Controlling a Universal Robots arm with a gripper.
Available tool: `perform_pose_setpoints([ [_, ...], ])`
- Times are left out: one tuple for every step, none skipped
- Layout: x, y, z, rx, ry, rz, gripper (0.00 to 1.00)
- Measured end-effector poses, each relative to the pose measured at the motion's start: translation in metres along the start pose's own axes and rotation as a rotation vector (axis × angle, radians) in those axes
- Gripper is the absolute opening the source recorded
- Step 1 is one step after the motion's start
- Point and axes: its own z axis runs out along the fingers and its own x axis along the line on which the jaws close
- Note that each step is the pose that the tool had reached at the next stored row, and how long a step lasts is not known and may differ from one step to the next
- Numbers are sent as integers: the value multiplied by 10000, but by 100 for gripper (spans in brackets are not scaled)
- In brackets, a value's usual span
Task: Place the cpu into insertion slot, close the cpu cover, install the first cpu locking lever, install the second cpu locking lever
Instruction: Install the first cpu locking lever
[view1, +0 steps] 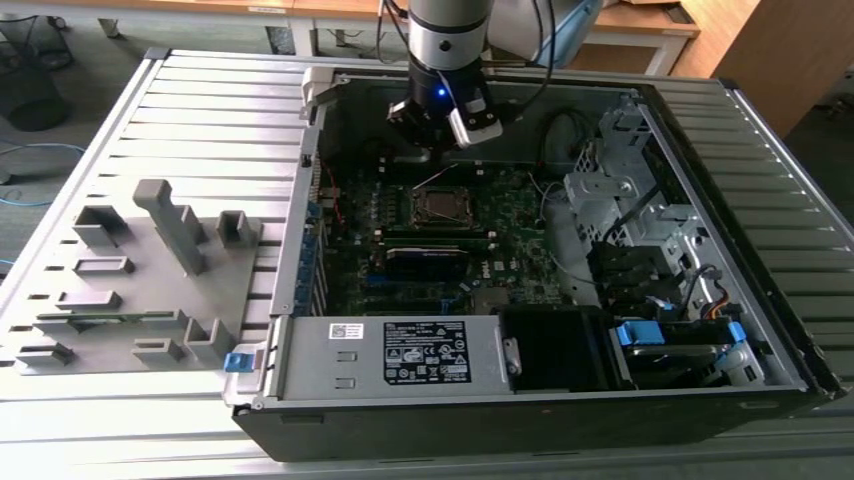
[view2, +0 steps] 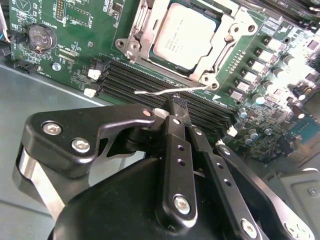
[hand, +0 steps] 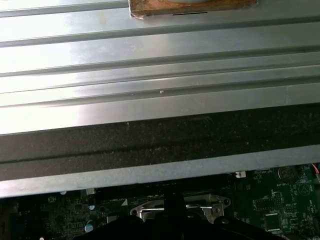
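Cpu (view2: 186, 34) already sat in slot (view1: 438, 208) on motherboard (view2: 75, 30); cover (view2: 212, 65) lay closed over it. One lever (view2: 172, 90) stuck out unlatched beside cover. Gripper (view2: 178, 111) hovered just by it, fingers (view2: 176, 125) together, nothing held. Levers, I judged, remained.

A lab or workshop: an open computer case (view1: 534, 400) on a slatted aluminium table (view1: 200, 120), wooden desks (view1: 641, 25) behind

Matt metal cpu (view2: 186, 42); seemingly glossy black hand (view2: 181, 114).
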Motion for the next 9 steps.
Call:
perform_pose_setpoints([
  [-4, 0, 1, 2, 0, 2, 11],
  [-7, 0, 3, 4, 1, 1, 11],
  [-8, 0, 8, 2, 0, 2, 11],
  [-8, 0, 13, 2, 0, 3, 11],
  [-8, -1, 18, 3, 0, 3, 11],
  [-8, -2, 23, 3, 1, 2, 11],
  [-8, -2, 29, 3, 1, 1, 11],
  [-8, -1, 33, 4, 1, 1, 11],
  [-7, 3, 37, 6, 2, 1, 11],
])
